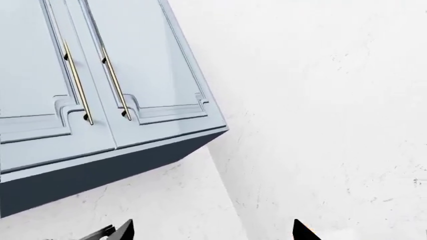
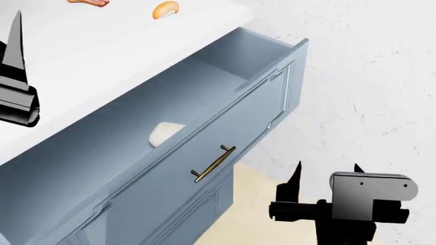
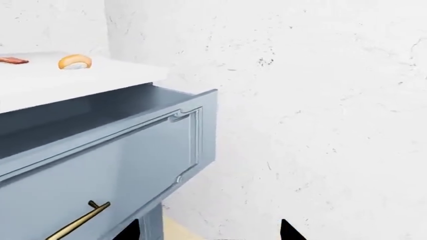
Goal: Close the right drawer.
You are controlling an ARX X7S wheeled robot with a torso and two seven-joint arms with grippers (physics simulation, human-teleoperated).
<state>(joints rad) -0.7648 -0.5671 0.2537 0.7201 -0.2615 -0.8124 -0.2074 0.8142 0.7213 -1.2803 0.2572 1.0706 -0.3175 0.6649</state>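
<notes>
My views are bright and evenly lit, sharp throughout with no blur. The white counter [image 2: 102,46] is nearly blown out; soft shade fills the right drawer [image 2: 204,97], with a pale object inside.

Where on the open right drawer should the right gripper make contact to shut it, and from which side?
Probably the moulded front panel of the right drawer, close to its brass bar handle, approached from the front with the right gripper. The handle sits mid-panel, so pressing there should drive the drawer straight in; gripping the slim bar itself is not needed. The right gripper hangs open in front, apart from the panel.
</notes>
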